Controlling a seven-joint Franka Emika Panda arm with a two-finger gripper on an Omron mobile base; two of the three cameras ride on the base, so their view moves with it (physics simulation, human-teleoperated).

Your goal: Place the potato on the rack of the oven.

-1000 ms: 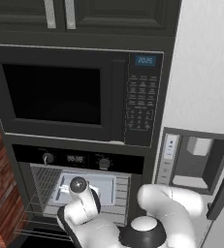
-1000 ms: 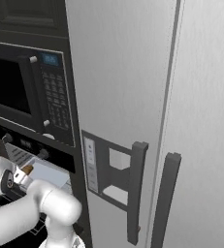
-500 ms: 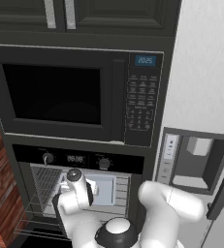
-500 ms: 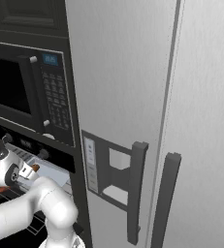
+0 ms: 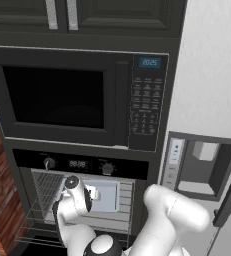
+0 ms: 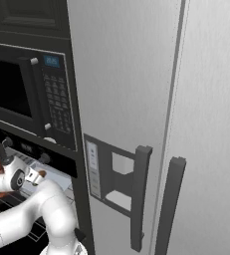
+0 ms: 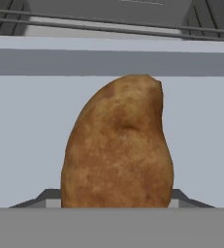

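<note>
Since the earlier frame the arm has been swinging leftward, and the gripper [image 5: 91, 195], clamped on the potato [image 7: 117, 145], is hovering inside the oven [image 5: 82, 165] before a pale tray [image 5: 107, 196], needing to lower gently onto the rack [image 5: 47, 186] bars.

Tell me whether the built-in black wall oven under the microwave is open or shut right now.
Open. The black wall oven shows its lit cavity below the knobs, with the silvery wire rack and a pale tray exposed and the arm reaching inside.
</note>
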